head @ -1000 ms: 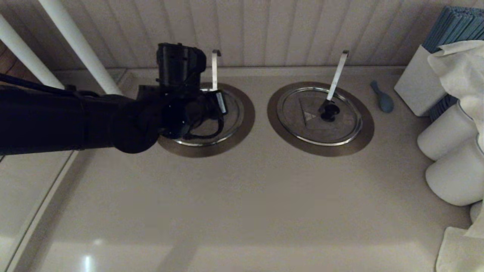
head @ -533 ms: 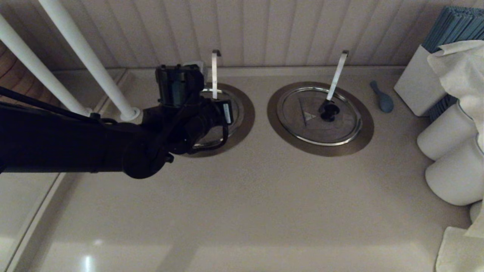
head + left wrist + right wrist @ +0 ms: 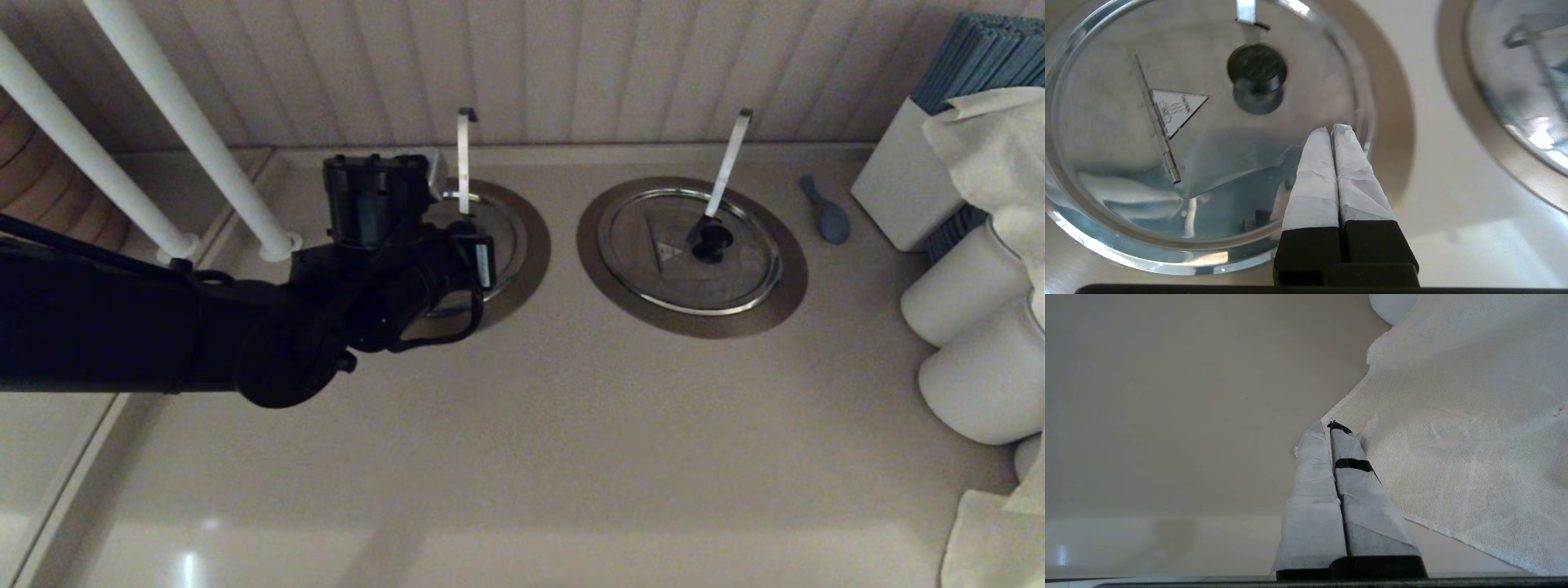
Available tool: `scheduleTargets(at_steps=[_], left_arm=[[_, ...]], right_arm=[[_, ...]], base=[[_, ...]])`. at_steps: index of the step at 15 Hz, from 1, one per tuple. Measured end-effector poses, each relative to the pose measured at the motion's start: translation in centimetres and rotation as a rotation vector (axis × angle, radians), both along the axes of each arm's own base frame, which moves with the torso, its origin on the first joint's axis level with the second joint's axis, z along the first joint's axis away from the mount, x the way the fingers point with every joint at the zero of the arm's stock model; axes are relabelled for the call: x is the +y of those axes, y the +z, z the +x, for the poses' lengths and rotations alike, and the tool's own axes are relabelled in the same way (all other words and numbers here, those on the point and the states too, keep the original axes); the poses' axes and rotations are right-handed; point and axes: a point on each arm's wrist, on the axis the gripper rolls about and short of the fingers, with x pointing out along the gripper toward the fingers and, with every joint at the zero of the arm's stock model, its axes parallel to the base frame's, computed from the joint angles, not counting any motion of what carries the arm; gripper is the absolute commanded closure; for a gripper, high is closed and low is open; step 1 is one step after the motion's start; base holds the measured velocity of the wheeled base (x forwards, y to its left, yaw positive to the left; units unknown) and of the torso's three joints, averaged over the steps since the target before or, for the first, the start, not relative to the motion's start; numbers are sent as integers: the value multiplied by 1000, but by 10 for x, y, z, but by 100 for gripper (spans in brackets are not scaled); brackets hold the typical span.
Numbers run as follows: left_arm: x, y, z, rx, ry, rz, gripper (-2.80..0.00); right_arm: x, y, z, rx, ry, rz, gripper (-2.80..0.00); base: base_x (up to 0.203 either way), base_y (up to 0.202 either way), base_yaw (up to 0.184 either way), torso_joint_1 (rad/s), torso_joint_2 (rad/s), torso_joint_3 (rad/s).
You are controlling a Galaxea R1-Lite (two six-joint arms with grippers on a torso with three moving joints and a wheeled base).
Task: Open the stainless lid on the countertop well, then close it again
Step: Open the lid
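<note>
The stainless lid lies flat and closed on the countertop well, whose brownish flange rings it. The lid's black knob, pale triangular mark and hinge line all show. A narrow upright ladle handle rises at the lid's far edge. My left gripper hangs shut and empty over the lid's right part, beside the knob and apart from it. In the head view my left arm covers the lid's left half. My right gripper is shut and empty over the counter, by a white cloth.
To the right sits the twin lid with a slanted handle. Beyond it lie a blue utensil, a white box and white rolls. Two white poles stand at the back left, and a panelled wall runs behind.
My left arm has drawn back toward me and to the left, so the wrist now sits lower in the head view. The lid stays flat and the gripper stays shut.
</note>
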Motion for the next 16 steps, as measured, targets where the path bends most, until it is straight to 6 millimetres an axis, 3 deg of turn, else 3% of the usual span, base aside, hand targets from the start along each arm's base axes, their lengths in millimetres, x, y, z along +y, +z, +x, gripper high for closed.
scheduleTargets(at_steps=[5,16], left_arm=[[5,8,-5,-18,0,-10,0],[6,7,-5,-67,6,-7,0]], right_arm=[[0,0,0,0,0,1,0],[0,0,0,0,0,0,0]], base=[[0,0,0,0,0,0],[1,0,3,0,0,0]])
